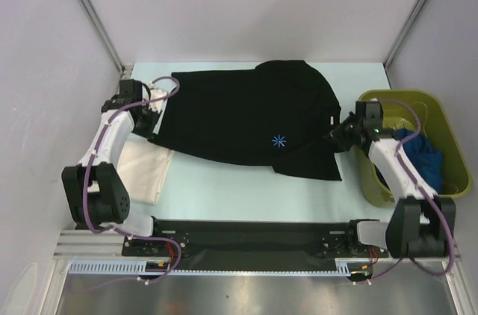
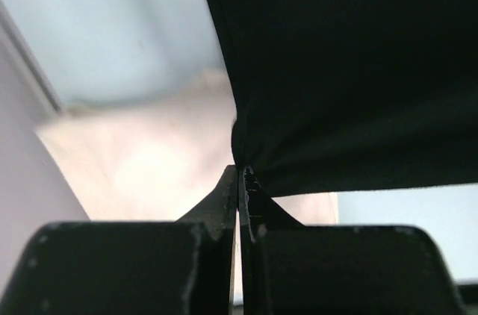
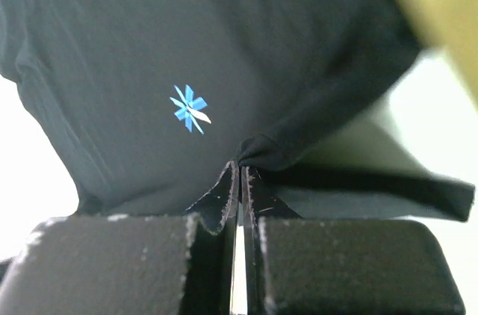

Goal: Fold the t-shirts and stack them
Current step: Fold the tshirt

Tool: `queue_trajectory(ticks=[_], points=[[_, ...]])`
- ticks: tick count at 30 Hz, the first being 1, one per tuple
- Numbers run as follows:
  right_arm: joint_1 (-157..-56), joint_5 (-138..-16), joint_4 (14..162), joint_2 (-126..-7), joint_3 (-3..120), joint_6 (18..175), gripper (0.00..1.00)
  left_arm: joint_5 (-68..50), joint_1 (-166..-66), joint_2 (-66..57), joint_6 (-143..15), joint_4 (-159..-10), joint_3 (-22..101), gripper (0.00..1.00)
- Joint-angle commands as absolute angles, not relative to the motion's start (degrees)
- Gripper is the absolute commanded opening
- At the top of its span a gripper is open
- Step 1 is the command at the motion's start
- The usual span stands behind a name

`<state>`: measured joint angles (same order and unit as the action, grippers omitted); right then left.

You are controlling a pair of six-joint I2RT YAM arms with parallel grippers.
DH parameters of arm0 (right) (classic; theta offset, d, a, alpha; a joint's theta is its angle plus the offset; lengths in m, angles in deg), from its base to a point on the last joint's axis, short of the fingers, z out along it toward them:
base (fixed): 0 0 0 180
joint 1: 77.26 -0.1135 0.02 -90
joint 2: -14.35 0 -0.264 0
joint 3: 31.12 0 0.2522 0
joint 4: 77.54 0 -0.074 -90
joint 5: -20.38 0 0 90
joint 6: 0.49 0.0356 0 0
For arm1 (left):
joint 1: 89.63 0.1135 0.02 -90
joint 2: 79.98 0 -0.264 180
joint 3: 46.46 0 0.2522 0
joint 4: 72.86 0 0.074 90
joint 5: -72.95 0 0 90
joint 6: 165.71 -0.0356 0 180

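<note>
A large black t-shirt (image 1: 246, 117) with a small blue star print (image 1: 278, 141) is stretched across the table between both arms. My left gripper (image 1: 158, 108) is shut on its left edge; in the left wrist view the black cloth (image 2: 351, 69) bunches at the gripper's (image 2: 242, 172) tips. My right gripper (image 1: 337, 136) is shut on the right edge, where the cloth (image 3: 224, 46) puckers at the gripper's (image 3: 243, 166) tips. A cream t-shirt (image 1: 146, 169) lies folded at the left, partly under the black one. A blue t-shirt (image 1: 422, 154) sits in the bin.
An olive-green bin (image 1: 448, 143) stands at the right edge, close behind my right arm. Grey walls enclose the table on the left, back and right. A black rail (image 1: 246, 236) runs along the near edge between the arm bases.
</note>
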<state>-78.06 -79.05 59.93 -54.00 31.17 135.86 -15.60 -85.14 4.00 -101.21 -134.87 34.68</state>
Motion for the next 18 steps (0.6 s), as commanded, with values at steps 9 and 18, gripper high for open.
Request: queue_trajectory(ticks=[9, 18], points=[[-79.37, -74.98, 70.60, -85.19, 57.06, 126.16, 0.00, -14.15, -84.80, 27.22, -97.60, -126.88, 58.16, 0.00], [-79.28, -73.94, 65.42, -99.80, 74.30, 123.52, 0.00, -14.59, -85.06, 37.87, -97.07, -128.54, 69.95, 0.00]])
